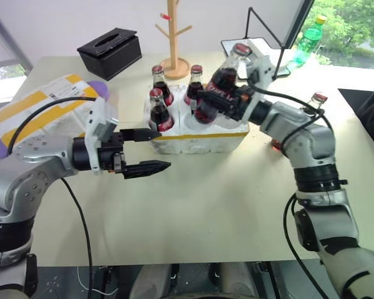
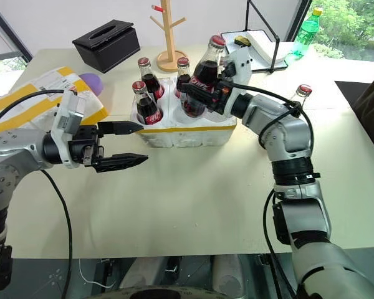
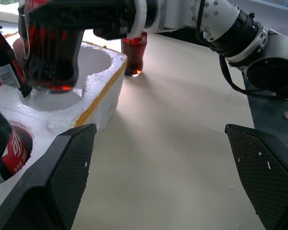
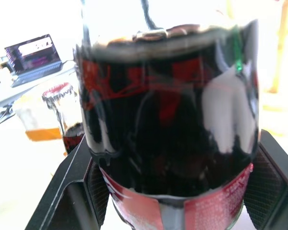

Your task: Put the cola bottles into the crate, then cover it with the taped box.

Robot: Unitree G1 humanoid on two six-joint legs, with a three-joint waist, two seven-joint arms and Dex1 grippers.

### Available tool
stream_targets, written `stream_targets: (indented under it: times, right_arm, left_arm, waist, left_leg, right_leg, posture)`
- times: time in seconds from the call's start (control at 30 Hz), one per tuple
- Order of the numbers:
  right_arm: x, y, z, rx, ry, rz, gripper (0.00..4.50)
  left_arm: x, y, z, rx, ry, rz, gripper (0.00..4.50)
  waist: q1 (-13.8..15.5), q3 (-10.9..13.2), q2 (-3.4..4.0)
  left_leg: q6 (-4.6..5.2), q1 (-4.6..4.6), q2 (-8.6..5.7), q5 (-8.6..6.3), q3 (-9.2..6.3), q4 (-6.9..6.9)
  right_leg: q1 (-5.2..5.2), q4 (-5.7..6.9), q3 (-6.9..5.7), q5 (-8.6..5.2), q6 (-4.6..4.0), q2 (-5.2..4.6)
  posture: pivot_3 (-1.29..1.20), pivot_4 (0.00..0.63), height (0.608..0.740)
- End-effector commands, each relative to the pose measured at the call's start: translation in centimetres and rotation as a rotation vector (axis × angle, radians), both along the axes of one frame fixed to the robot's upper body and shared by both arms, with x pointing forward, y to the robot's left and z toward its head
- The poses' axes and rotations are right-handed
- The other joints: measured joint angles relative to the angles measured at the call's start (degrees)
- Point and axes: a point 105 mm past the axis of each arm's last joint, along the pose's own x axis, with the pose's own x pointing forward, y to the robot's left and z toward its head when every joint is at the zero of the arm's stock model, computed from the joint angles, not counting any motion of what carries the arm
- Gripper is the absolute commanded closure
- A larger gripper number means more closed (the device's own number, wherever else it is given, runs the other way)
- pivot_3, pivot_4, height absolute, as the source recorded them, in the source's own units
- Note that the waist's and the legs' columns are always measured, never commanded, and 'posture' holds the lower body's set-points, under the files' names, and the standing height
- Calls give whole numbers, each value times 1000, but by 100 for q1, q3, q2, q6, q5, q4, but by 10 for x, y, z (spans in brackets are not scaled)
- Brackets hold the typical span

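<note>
A: Where is the right gripper [image 1: 221, 99]?

B: Over the crate [image 1: 199, 138], clenched on a cola bottle [image 1: 223, 80]. The bottle tilts, its cap away from the robot, its base just above the open front middle well.

A: How many bottles are in the crate?

B: Four stand upright in wells: three at the back [image 1: 160, 81] [image 1: 195, 83] and one at the front left [image 1: 158, 110]. Another bottle [image 1: 316, 99] stands on the tabletop [image 1: 206, 199] to the right of the crate, partly hidden behind the right arm.

A: And the left gripper [image 1: 149, 150]?

B: Released, its jaws wide apart and holding nothing. It hangs level just in front of the crate's left end, pointing to the right.

A: The taped box?

B: The box [image 1: 40, 109] lies on the tabletop at the far left, behind the left arm, apart from the crate, with its purple end [image 1: 98, 88] towards the tissue box.

A: Anything else?

B: A black tissue box [image 1: 110, 52] and a wooden stand [image 1: 173, 38] at the back, a green bottle [image 1: 308, 38] at the far right corner.
</note>
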Motion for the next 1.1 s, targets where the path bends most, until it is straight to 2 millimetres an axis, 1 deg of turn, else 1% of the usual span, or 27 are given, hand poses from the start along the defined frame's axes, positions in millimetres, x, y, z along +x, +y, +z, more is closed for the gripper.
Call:
stream_targets:
  times: [0.03,0.13,0.27,0.37,0.43,0.5,0.53,0.57,0.6,0.7,0.8,0.9,1.0,1.1]
  right_arm:
    - [-5,14,20,-40,-112,58,1680]
    - [-4,20,9,-110,-109,81,1680]
    - [-8,29,3,-170,-100,147,1680]
    - [-2,42,-16,-258,-57,172,1680]
    - [4,45,-23,-265,-17,164,1680]
    - [10,45,-29,-272,-4,137,615]
    - [13,45,-31,-273,-1,125,247]
    - [14,44,-32,-273,2,119,47]
    - [15,44,-32,-268,2,109,47]
    - [11,34,-28,-239,-14,78,47]
    - [1,19,-23,-215,-33,47,47]
    - [-15,-4,-14,-182,-49,-21,47]
    - [-35,-28,-6,-141,-48,-90,47]
    - [-53,-52,-7,-119,-18,-179,47]
  left_arm:
    - [-5,0,11,-16,-55,-1,0]
    - [-5,0,11,-19,-59,7,0]
    - [-4,1,10,-23,-62,15,0]
    - [-4,-1,11,-25,-66,10,0]
    - [-4,-2,11,-26,-67,6,0]
    - [-4,-3,11,-27,-68,1,0]
    - [-4,-4,11,-27,-68,-2,0]
    - [-4,-4,11,-27,-69,-4,0]
    - [-4,-4,11,-26,-69,-6,0]
    - [-3,-5,12,-26,-73,-13,0]
    - [-2,-6,12,-25,-73,-23,0]
    - [-1,-7,11,-26,-69,-38,0]
    - [0,-8,10,-27,-63,-53,0]
    - [2,-11,8,-26,-56,-75,0]
  waist:
    - [-5,0,0]
    - [-8,0,0]
    - [-25,0,0]
    - [-73,0,0]
    - [-116,0,-1]
    - [-145,-2,-3]
    - [-154,-2,-3]
    - [-152,-2,-3]
    - [-150,-2,-3]
    - [-141,-2,-4]
    - [-82,-3,-4]
    - [-40,-3,-4]
    - [-11,-3,-4]
    - [24,-3,-4]
  left_leg:
    - [0,0,0,0,0,0]
    - [-1,0,0,0,0,0]
    - [-3,-1,0,1,1,-2]
    - [-5,-1,0,2,1,-4]
    - [-7,0,0,3,1,-5]
    - [-8,1,0,4,1,-6]
    - [-9,4,0,4,1,-7]
    - [-11,6,0,5,1,-8]
    - [-13,7,0,7,0,-8]
    - [-18,10,1,9,-1,-8]
    - [-19,10,-1,10,-4,-7]
    - [-18,9,-7,9,-16,-8]
    - [-18,5,-9,9,-14,-8]
    - [-19,5,-5,10,-14,-11]
  right_leg:
    - [-1,0,2,0,0,1]
    - [-3,1,4,0,0,2]
    - [-7,3,6,0,0,3]
    - [-9,6,8,0,0,4]
    - [-9,7,8,0,0,5]
    - [-10,9,9,0,0,5]
    - [-9,9,12,0,0,7]
    - [-10,10,16,0,0,7]
    - [-10,12,16,0,0,8]
    - [-10,18,17,1,-2,8]
    - [-11,21,17,2,-3,8]
    - [-10,19,19,2,-3,8]
    - [-11,18,24,2,-3,8]
    - [-13,19,24,2,-3,8]
  posture:
    - [0,150,736]
    - [0,150,736]
    - [0,150,736]
    - [0,150,736]
    - [0,150,736]
    - [0,150,736]
    - [0,150,736]
    - [0,150,736]
    - [0,150,736]
    - [0,150,736]
    - [0,150,736]
    - [0,150,736]
    - [0,150,736]
    - [0,150,736]
